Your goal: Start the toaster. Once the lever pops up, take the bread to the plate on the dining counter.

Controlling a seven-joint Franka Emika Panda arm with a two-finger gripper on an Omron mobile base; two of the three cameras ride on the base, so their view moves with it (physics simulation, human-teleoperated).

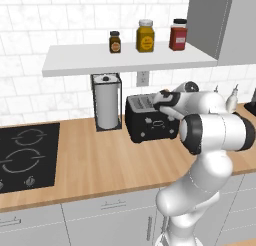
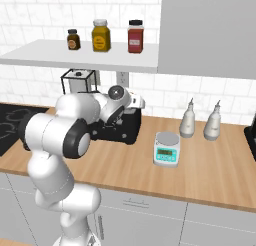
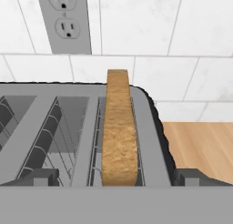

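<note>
1. My gripper [image 3: 118, 176] hangs right over the toaster [image 1: 150, 121] on the wood counter [image 1: 90, 160], next to the paper-towel holder [image 1: 106, 102]. The fingertips sit wide, one on each side of the bread [image 3: 119, 127]; nothing is held.
2. The bread stands on edge in the slot nearest the toaster's end, top crust poking above the slot.
3. My guess is it's light, a bit crumbly and squashy. I'd pinch the exposed top across the flat faces, gently, then lift straight up so it doesn't snag the wire guides.
</note>
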